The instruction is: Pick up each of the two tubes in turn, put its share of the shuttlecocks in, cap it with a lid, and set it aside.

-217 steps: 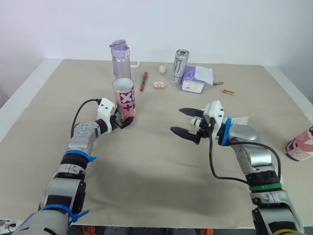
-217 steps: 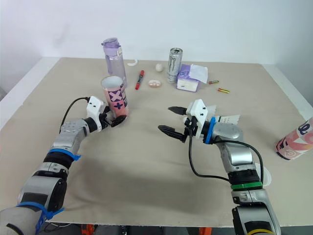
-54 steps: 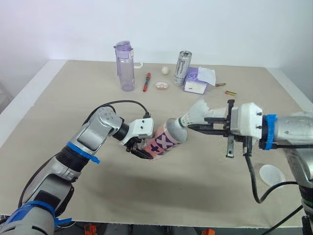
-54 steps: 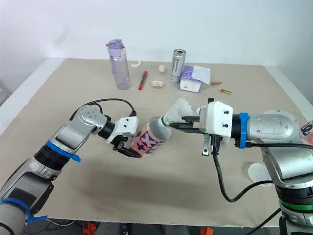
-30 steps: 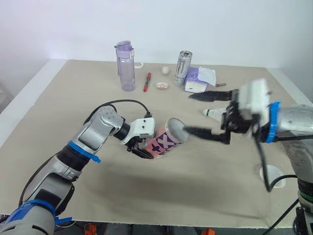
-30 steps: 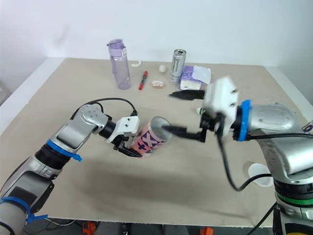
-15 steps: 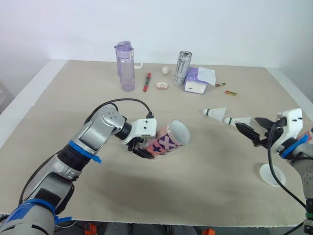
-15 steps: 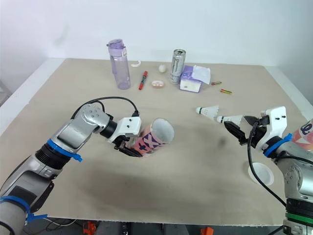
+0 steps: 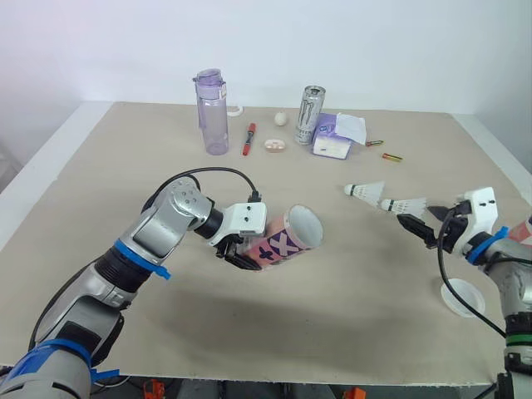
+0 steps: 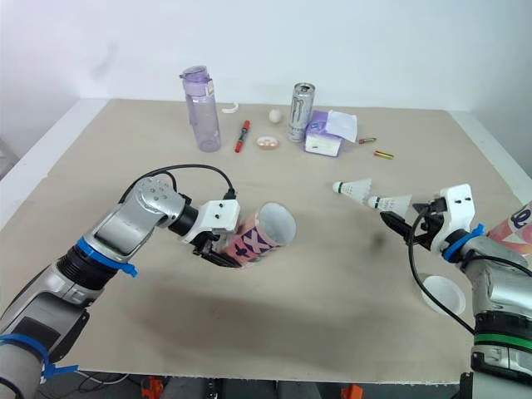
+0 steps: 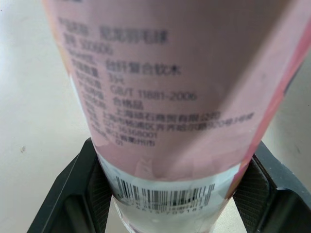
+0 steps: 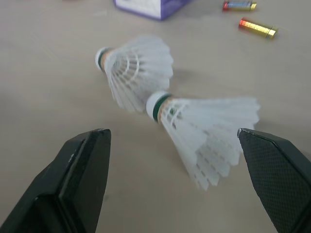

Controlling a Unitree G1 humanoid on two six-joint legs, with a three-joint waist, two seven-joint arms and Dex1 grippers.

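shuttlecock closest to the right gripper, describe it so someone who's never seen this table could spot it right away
On the right half of the beige table, two white shuttlecocks lie close together ahead of the open right gripper. Pick the nearer shuttlecock, farther from the purple pack; its cork tip lies beside the feathers of the other shuttlecock.

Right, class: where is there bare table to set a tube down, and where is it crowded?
Bare: left side, from water bottle to near edge; near middle, between tube and lid. Crowded: far edge around the can; the shuttlecocks on the right.
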